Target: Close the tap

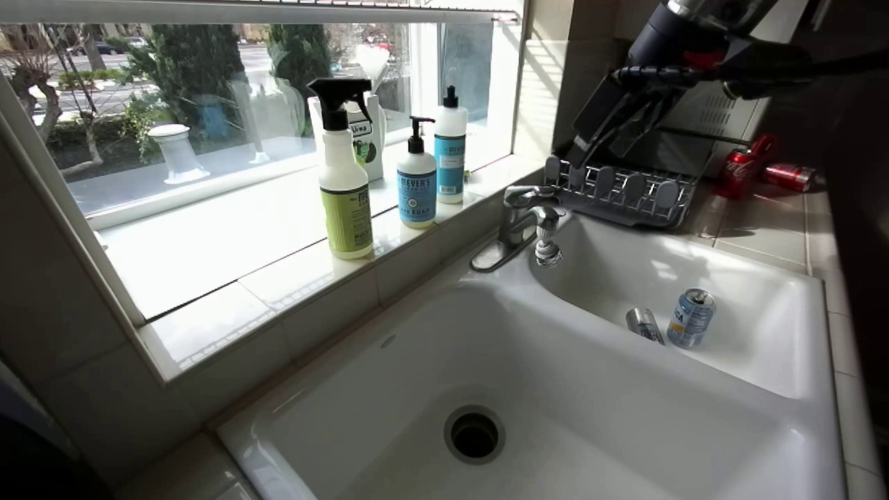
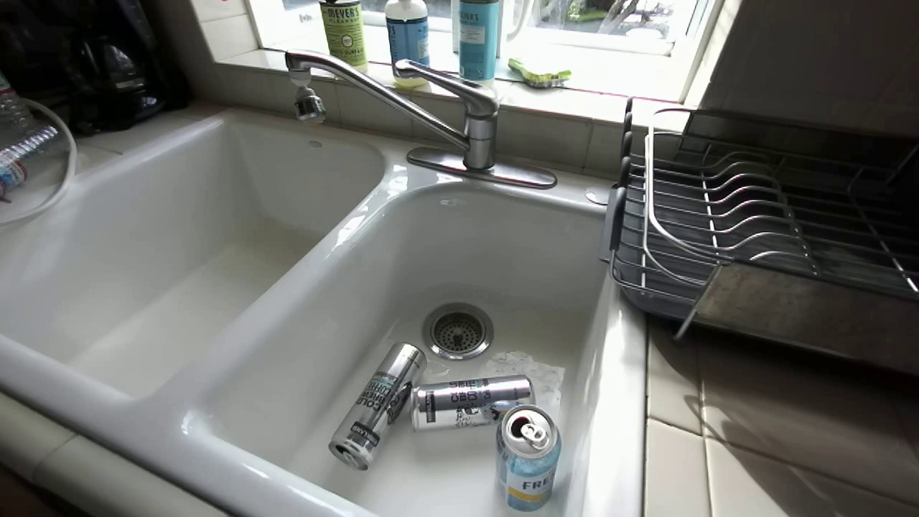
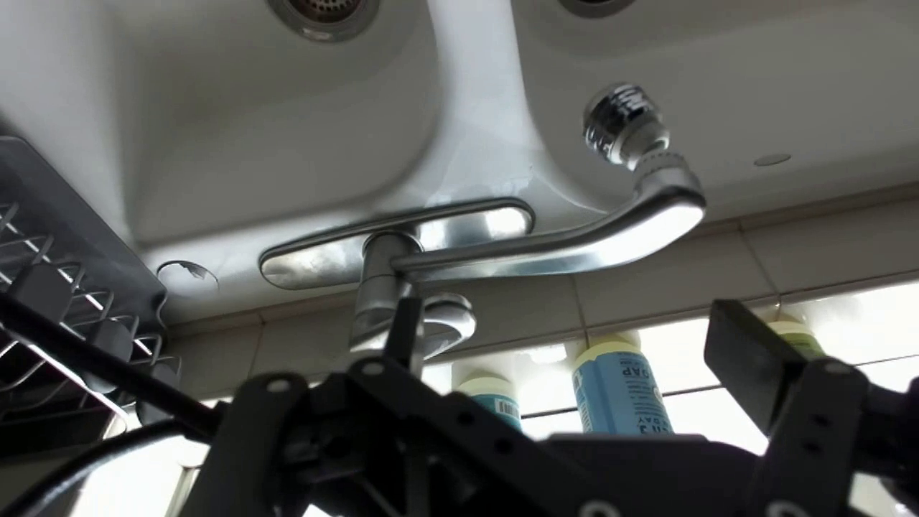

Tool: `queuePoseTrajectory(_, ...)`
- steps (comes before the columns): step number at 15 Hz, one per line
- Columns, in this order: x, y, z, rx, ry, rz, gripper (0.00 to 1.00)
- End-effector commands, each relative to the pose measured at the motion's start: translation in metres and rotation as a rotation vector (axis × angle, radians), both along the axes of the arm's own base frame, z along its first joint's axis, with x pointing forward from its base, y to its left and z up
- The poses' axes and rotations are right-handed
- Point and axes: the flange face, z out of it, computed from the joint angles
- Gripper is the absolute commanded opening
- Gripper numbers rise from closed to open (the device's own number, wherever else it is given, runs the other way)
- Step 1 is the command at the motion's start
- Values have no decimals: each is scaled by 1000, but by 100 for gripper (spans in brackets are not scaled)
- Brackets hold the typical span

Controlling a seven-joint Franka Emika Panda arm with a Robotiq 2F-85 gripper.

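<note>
The chrome tap point(image 1: 512, 215) stands on a base plate behind the divider of the double sink. In an exterior view its spout point(image 2: 388, 97) points over the empty basin and ends in a swivel head point(image 2: 309, 106); no water stream shows. Its lever handle point(image 2: 445, 79) lies above the spout, pointing roughly the same way. My gripper point(image 1: 589, 142) is above the dish rack, up and beyond the tap. In the wrist view my gripper point(image 3: 578, 334) is open with nothing between its fingers. One finger overlaps the tap's lever point(image 3: 449, 319) there; apparently apart, depth hard to judge.
Soap bottles point(image 1: 417, 184) and a green spray bottle point(image 1: 347, 215) stand on the window sill behind the tap. A dish rack point(image 2: 718, 215) stands beside the sink. Several cans point(image 2: 528, 459) are in the basin near it. Red cans point(image 1: 736, 173) stand on the counter.
</note>
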Motion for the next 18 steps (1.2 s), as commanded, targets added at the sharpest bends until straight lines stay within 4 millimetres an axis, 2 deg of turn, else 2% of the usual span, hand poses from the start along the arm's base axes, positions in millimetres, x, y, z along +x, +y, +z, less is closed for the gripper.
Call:
queuePoseTrajectory(1,-42,10,-5,0,66,88,100)
queuePoseTrajectory(7,-91,23,-5,-29,134,206,100)
queuePoseTrajectory(11,-113,25,-4,-43,150,227,100)
queuePoseTrajectory(13,-120,26,-4,-50,148,236,100)
queuePoseTrajectory(14,-104,25,0,-56,142,213,100)
queuePoseTrajectory(18,-112,25,-1,-60,137,219,100)
